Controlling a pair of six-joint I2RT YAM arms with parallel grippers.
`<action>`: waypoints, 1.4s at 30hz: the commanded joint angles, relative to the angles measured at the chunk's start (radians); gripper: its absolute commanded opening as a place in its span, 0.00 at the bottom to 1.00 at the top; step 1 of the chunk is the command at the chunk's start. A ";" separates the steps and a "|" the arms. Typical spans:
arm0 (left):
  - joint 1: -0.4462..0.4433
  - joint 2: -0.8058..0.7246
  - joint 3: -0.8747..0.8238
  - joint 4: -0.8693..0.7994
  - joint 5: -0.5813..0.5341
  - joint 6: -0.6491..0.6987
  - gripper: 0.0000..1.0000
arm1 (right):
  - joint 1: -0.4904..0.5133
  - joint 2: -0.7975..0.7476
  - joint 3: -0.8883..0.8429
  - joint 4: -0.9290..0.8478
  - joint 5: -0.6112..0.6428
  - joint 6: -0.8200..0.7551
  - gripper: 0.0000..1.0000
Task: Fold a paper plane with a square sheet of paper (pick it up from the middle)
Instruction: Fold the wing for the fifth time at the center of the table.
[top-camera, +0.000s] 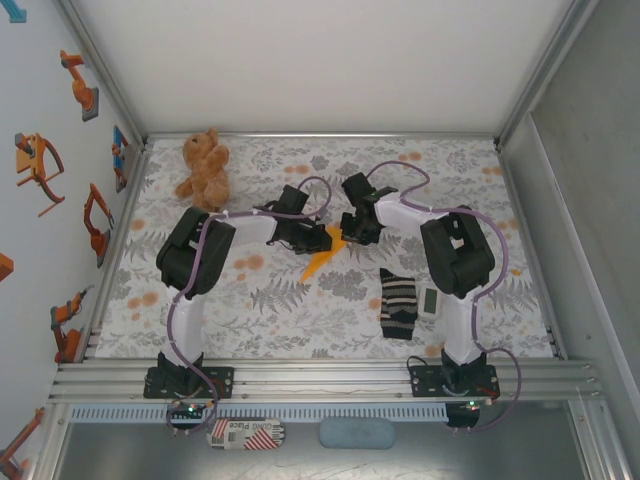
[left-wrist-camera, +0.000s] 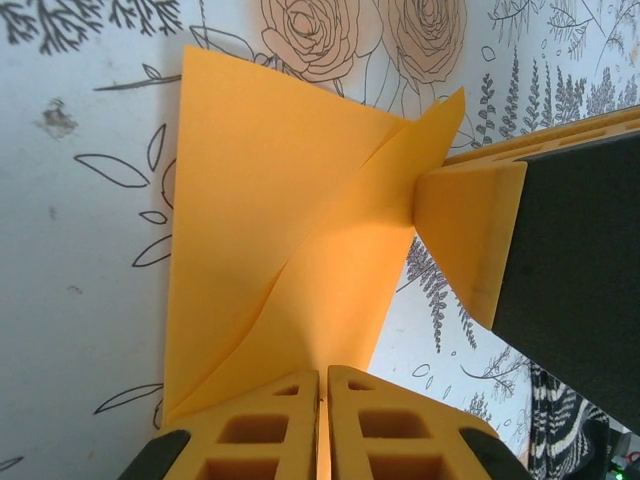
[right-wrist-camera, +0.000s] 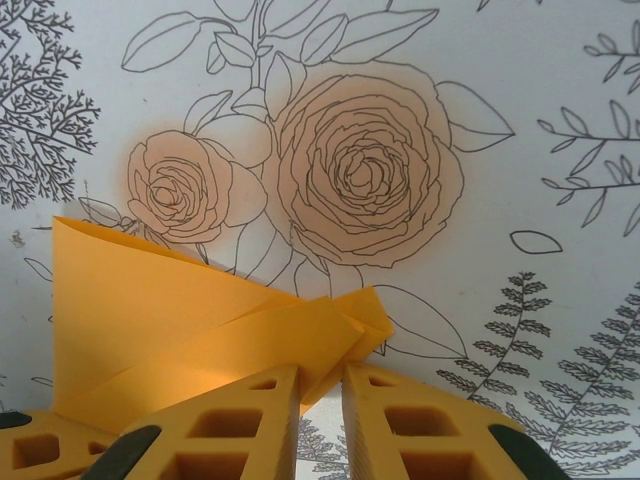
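Floral tbl (top-camera: 300, 310), paper plane (left-wrist-camera: 280, 230) pinched, part hidden

A robotics lab: two arms (top-camera: 195, 255) bolted to aluminium rails (top-camera: 320, 382) inside white walls (top-camera: 320, 60)

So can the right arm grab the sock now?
Probably not yet: its end effector is shut on the paper. The sock itself lies uncovered, close by.

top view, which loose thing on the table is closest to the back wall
The teddy bear, in the far left corner; the striped sock and the small white device lie toward the near edge on the right.
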 joint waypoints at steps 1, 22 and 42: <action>-0.002 0.026 -0.005 -0.069 -0.051 0.043 0.09 | 0.005 0.067 -0.019 -0.007 -0.002 0.003 0.19; -0.009 0.086 -0.116 -0.051 -0.159 0.070 0.03 | -0.004 -0.161 -0.240 0.389 -0.238 -0.003 0.00; -0.001 0.088 -0.133 -0.049 -0.158 0.043 0.00 | -0.059 -0.074 -0.319 0.451 -0.173 0.024 0.00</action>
